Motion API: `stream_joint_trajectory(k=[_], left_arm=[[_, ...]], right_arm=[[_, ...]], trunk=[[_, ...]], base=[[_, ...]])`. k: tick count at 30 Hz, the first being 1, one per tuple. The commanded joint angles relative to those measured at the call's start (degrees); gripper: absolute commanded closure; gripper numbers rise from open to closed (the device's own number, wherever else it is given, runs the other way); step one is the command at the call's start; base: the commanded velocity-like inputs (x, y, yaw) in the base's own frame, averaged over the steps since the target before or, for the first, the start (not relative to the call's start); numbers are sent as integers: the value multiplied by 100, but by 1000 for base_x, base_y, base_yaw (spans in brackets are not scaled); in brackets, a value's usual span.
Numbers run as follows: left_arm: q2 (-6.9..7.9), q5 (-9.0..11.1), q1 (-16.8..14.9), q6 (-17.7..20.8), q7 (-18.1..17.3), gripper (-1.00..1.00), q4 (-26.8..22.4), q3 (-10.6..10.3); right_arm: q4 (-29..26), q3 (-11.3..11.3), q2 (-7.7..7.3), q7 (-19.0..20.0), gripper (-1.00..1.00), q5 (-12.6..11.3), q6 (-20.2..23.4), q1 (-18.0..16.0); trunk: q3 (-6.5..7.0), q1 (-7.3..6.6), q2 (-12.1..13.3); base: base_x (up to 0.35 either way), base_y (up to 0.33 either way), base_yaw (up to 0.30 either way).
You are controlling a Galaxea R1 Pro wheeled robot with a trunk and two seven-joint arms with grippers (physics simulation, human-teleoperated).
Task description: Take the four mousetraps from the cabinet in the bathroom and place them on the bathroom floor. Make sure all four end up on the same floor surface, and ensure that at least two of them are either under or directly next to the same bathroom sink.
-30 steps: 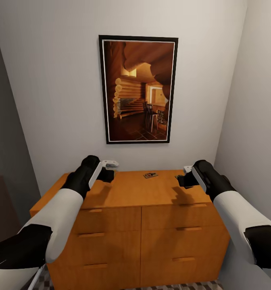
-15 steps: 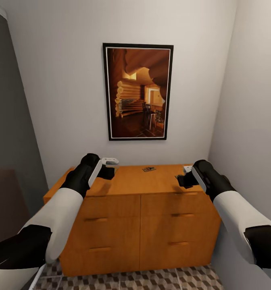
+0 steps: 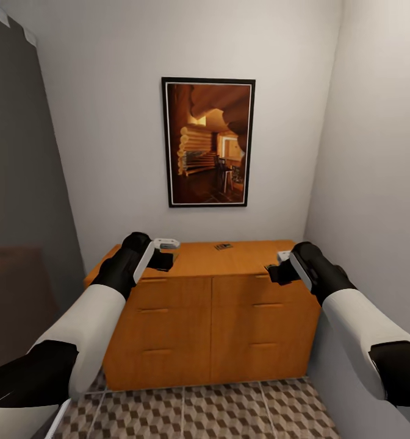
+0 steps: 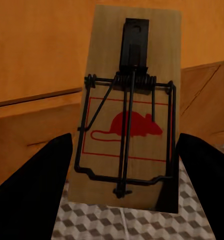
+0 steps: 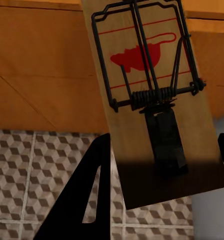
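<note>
Head view: cabinet [image 3: 211,317] fills alcove; tiled bathroom floor [image 3: 193,411] before it.

Both arms hang before the cabinet [image 3: 211,305]; 1 mousetrap [image 3: 223,246] lies on top, beneath a framed picture [image 3: 208,141].

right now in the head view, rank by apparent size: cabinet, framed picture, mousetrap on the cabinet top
1. cabinet, the largest.
2. framed picture, clearly smaller, though it hangs on the wall behind.
3. mousetrap on the cabinet top, a tiny dark patch.
</note>
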Motion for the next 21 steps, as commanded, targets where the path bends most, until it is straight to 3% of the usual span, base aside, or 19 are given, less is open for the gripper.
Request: stream_joint_trajectory(k=[1, 17, 21], left_arm=[[2, 18, -4, 21, 4, 100, -4, -8], [19, 9, 50, -11, 11, 100, 43, -8], [36, 7, 73, -274, 14, 100, 86, -8]], right_arm=[[-6, 35, -7, -16, 100, -41, 21, -5], [3, 47, 71, -3, 100, -103, 21, -5], [15, 48, 76, -6, 100, -117, 21, 61]], trunk=[[-7, -4, -5], [-7, -4, -5], [-7, -4, -5]], base=[[-345, 0, 0], [-344, -30, 0], [-344, -80, 0]])
